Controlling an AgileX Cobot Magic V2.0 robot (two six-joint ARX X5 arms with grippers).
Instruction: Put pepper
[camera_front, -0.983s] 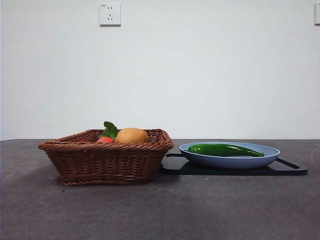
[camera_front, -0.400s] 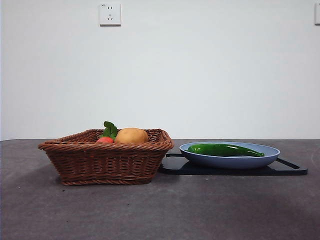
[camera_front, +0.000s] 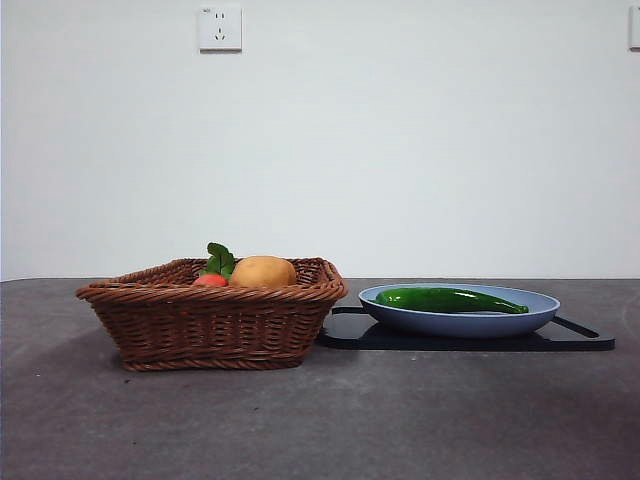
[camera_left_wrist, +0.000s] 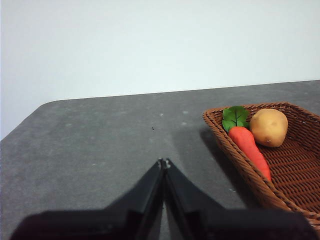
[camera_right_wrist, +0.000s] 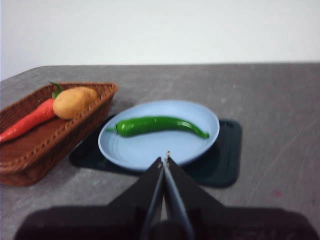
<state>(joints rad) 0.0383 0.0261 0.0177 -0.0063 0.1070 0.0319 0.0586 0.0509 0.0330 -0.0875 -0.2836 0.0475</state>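
**Plain white wall, dark grey surface**

Behind everything you have a bare white wall (camera_front: 420, 150), evenly lit, with no window or furniture against it. High on it sits a white socket (camera_front: 220, 28), and the edge of a second white plate (camera_front: 634, 26) is cut off at the top corner of the front view. Below the wall, your surface (camera_front: 330, 420) is a dark grey, matt top with faint pale specks and scuffs. It meets the wall in a straight level line. In the left wrist view, you can see one rounded corner (camera_left_wrist: 42, 106) of it. The light is soft and diffuse, and shadows on the top are weak.
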